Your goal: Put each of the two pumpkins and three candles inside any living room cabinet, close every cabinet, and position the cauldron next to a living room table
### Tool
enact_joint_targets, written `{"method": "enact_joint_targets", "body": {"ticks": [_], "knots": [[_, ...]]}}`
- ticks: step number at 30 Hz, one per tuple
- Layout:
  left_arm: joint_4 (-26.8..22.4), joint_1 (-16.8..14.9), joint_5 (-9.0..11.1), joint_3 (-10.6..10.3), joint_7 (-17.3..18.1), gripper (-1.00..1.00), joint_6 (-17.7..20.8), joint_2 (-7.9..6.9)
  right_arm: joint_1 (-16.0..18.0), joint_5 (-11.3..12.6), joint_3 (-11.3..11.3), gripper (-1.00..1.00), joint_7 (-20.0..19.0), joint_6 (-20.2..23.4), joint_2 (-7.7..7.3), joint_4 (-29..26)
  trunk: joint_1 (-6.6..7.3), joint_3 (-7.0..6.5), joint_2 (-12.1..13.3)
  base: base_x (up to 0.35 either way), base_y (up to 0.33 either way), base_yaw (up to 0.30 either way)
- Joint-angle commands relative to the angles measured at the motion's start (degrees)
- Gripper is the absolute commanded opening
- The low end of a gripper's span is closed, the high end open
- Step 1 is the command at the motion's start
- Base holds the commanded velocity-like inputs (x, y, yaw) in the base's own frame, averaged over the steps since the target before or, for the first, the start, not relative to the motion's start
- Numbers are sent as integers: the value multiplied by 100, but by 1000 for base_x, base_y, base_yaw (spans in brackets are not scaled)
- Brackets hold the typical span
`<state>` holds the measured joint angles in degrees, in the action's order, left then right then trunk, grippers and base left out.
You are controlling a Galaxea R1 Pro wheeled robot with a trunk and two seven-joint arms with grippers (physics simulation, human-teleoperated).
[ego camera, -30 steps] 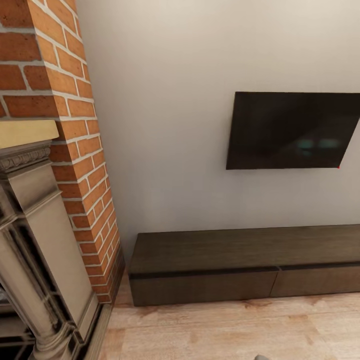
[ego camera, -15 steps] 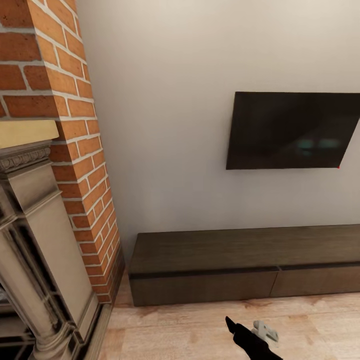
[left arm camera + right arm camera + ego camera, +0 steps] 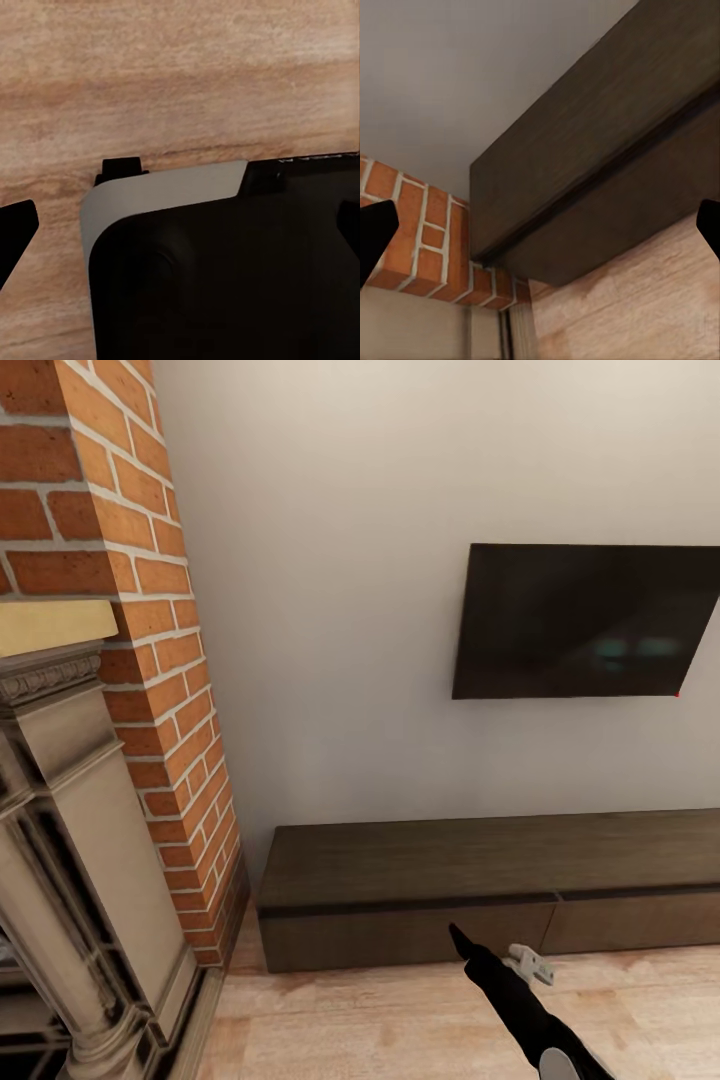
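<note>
Brick, red with pale mortar, rose as a chimney column (image 3: 150, 660) at nine o'clock of the head view, with a carved stone fireplace surround (image 3: 70, 880) below it. Toward three o'clock a dark television (image 3: 585, 622) hung on the pale wall, and beneath it lay the cabinet (image 3: 480, 890), long, low and dark brown, standing on the wooden floor (image 3: 350, 1020) with both visible drawer fronts flush and closed.

At about five o'clock the right gripper (image 3: 500, 957) reached toward the left drawer front, near it but apart. Its fingers looked released, spread wide with nothing between them; the right wrist view showed dark tips at both edges. The left gripper's fingers looked spread too.

Judging by its look, the cabinet was rigid and heavy. The fronts were smooth and handle-less, so the dark gap under the top slab seemed the likeliest hold.
</note>
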<state>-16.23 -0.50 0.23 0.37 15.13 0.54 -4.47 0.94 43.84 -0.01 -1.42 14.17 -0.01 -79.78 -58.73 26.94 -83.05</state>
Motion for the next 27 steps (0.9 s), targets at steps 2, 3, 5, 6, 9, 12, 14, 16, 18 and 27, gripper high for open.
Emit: {"method": "enact_joint_targets", "body": {"ticks": [2, 3, 5, 6, 9, 12, 14, 16, 18, 27], "knots": [[-13, -8, -1, 6, 25, 100, 17, 3, 3, 103, -5, 100, -8, 28, 6, 18, 0, 6, -3, 0, 0, 0], [-16, -10, -2, 6, 29, 100, 19, 4, 3, 118, -9, 100, -10, 33, 6, 21, 0, 6, -3, 0, 0, 0], [-30, -16, 0, 7, 52, 100, 25, 3, 3, 182, -26, 100, -42, 47, -3, 25, 0, 6, -3, 0, 0, 0], [-52, -18, 1, 7, 68, 100, 25, 2, 3, 213, -29, 100, -63, 52, -11, 28, 0, 6, -3, 0, 0, 0], [-84, -20, 0, 7, 84, 100, 25, 0, 3, 450, -33, 100, -228, 44, -18, 55, 0, 6, -3, 0, 0, 0], [-95, -20, -1, 8, 86, 100, 25, 4, -1, 883, -34, 100, -672, 31, -27, 258, 0, 6, -3, 0, 0, 0], [-96, -20, -1, 7, 82, 100, 25, 11, 0, 1034, -34, 100, -876, 30, -31, 310, 0, 6, -3, 0, 0, 0], [-96, -21, -2, 4, 74, 100, 25, 30, -3, 1070, -29, 100, -960, 9, -33, 338, 0, 6, -3, 24, 0, 0], [-93, -21, 1, 1, 67, 100, 25, 50, -4, 1006, -24, 100, -892, -5, -35, 355, 0, 6, -3, 86, 0, 0], [-10, -19, 3, -23, 35, 100, 10, 78, -6, 753, -20, 100, -712, -19, -35, 400, 0, 6, -3, 18, 0, 0]]}}
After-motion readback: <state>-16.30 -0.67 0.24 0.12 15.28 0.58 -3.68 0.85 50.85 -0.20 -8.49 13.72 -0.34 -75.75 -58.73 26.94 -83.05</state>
